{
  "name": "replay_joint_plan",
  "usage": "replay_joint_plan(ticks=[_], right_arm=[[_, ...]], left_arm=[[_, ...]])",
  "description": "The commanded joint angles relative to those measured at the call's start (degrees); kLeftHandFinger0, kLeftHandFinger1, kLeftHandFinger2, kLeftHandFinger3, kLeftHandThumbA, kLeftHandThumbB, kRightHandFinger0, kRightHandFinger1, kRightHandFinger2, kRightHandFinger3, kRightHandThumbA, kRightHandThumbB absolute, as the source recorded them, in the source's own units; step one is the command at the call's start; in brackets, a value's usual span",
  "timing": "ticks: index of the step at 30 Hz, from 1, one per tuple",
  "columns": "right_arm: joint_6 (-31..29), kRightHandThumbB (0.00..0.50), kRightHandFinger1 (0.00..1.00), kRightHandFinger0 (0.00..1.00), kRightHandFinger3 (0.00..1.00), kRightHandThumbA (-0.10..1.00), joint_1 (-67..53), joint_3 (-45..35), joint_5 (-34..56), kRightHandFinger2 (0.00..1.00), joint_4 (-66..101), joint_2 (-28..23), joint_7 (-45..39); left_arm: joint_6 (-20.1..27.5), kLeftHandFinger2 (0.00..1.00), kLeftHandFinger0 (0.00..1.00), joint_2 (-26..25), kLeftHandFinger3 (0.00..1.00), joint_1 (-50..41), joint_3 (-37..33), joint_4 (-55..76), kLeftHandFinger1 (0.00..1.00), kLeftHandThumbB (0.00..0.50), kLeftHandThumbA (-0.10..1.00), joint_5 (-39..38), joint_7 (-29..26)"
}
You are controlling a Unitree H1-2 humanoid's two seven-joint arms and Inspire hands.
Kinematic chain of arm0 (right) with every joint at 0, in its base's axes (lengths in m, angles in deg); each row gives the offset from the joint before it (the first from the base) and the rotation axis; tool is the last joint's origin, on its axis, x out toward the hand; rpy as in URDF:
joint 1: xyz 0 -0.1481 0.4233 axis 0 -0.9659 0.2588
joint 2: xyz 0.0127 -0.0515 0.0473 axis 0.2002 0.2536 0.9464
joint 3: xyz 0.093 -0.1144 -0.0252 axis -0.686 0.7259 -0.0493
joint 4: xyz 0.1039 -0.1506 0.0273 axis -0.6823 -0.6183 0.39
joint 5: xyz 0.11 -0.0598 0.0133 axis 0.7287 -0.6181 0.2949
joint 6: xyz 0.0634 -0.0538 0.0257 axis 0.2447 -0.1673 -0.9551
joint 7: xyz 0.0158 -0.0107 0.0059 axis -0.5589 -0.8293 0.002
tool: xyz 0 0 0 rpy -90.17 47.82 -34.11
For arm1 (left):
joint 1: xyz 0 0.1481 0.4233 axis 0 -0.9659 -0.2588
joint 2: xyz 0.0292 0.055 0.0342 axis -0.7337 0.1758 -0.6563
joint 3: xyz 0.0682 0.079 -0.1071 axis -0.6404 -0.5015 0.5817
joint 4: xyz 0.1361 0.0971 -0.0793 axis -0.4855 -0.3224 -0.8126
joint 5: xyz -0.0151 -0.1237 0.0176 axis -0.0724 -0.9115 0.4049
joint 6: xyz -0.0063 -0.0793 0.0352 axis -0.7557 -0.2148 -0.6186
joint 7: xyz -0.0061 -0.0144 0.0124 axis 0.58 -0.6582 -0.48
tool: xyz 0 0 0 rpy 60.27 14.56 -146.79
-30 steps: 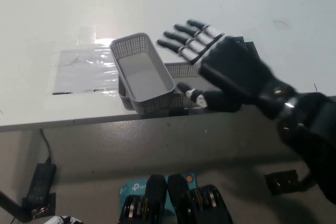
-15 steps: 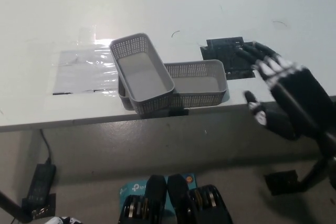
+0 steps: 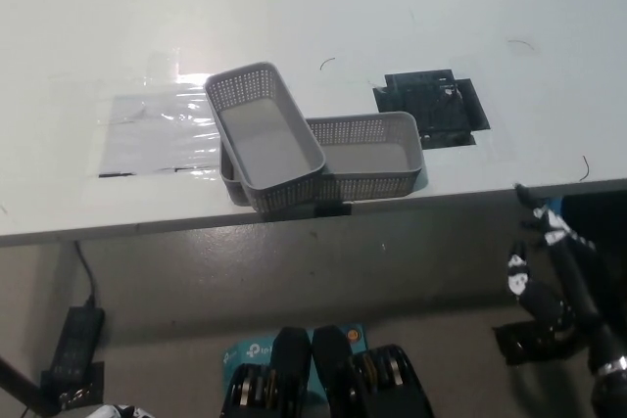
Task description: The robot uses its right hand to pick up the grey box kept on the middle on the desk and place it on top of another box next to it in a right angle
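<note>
Job: the grey box (image 3: 266, 136) sits on top of the other box (image 3: 372, 156), so the stacking looks done to me.
Where the grey box is: near the front edge of the desk (image 3: 392, 7), about the middle of that edge. Its near end sticks out a tiny bit past the edge.
How it lies: it crosses over the left end of the other box. The two make a corner shape, close to a right angle but a bit slanted.
How the grey box looks: long and thin, with an open top and nothing inside. Its walls are full of little holes, like a basket. The bottom is smooth.
Right hand: the black right hand (image 3: 551, 271) hangs below the front edge of the desk, near the right corner. Its fingers are spread apart and hold nothing.
Left hand: I cannot see it.
Doing it well: I think the hand should stay low and clear of the boxes. A bump could push the top one off the edge.
Other things: a black patch (image 3: 431, 105) lies on the desk behind the boxes.
</note>
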Motion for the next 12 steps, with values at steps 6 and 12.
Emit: replay_joint_plan(ticks=[6, 12], right_arm=[[-8.02, 0.13, 0.45, 0.32, 1.0, -0.1, -0.44, -9.55, 16.56, 0.7, -11.62, 6.13, 13.58], [-2.54, 0.13, 0.45, 0.33, 0.98, -0.09, -0.49, -11.3, 19.34, 0.61, -15.82, 7.9, 12.76]], left_arm=[[1.12, 0.58, 0.45, -0.76, 0.68, -0.12, 1.01, 0.57, 0.44, 0.348, 0.29, 0.2, -0.88], [1.18, 0.54, 0.39, -0.68, 0.67, -0.14, 1.1, 0.65, 0.4, 0.349, 0.29, 0.09, -0.85]])
